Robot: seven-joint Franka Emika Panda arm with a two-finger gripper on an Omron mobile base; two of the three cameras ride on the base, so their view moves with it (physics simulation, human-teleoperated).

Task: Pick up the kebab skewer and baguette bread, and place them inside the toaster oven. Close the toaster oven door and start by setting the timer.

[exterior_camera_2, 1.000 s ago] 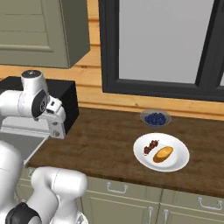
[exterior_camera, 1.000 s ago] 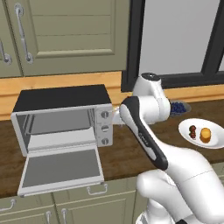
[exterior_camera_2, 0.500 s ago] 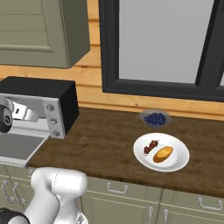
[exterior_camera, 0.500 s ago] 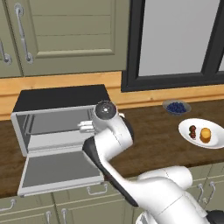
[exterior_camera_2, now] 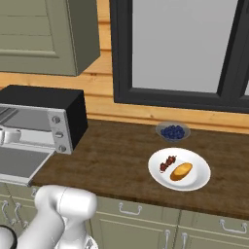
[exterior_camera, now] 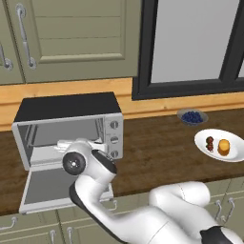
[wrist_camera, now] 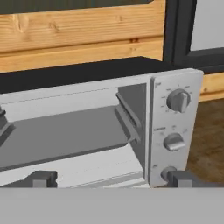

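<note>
Two dark finger tips of the hand rise at the bottom of the hand view, set wide apart with nothing between them; only their upper ends show, the rest being cut off below. In the left base view the arm's white wrist lies across the front of the toaster oven, hiding the hand itself and part of the oven's mouth. The toaster oven door lies dropped flat toward the front of the bench, and the arm covers its right part, so the bar handle cannot be made out. Beyond the finger tips, the oven's cavity stands open with a grey floor and a rack rail on the right wall. Three round knobs run down the oven's right panel; the lowest is partly hidden behind the right finger tip. In the right base view the oven is cut off at the left edge. Well apart from the oven, to the right on the bench, a white plate carries the kebab skewer and the baguette bread, just beside each other, the skewer on the oven's side. Farther back near the window sits a small bowl of dark blue berries
</note>
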